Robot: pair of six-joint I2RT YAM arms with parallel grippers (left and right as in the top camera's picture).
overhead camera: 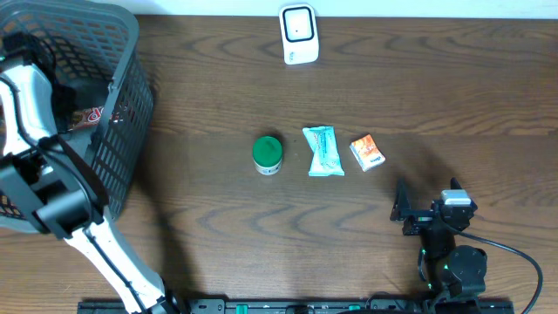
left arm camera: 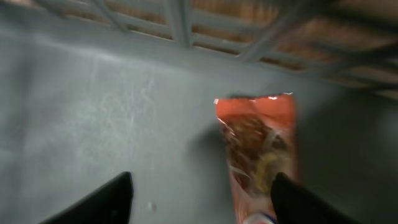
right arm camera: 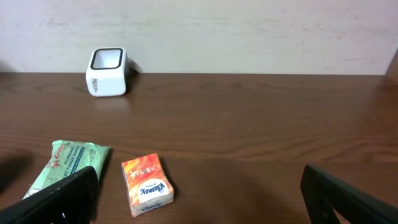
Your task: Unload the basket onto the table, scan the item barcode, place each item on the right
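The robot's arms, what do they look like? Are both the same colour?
No. The left arm has white links with black joints. The right arm looks all black, with small green lights, a pale grey block near its wrist and a black cable looping off. Both the left gripper and the right gripper have plain black wedge-shaped fingers.

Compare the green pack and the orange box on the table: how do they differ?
The green pack is a soft, crimped pouch; the orange box is a rigid carton. The pack is longer and wider than the box. The pack lies nearly straight; the box is skewed. Both lie flat on the table, apart.
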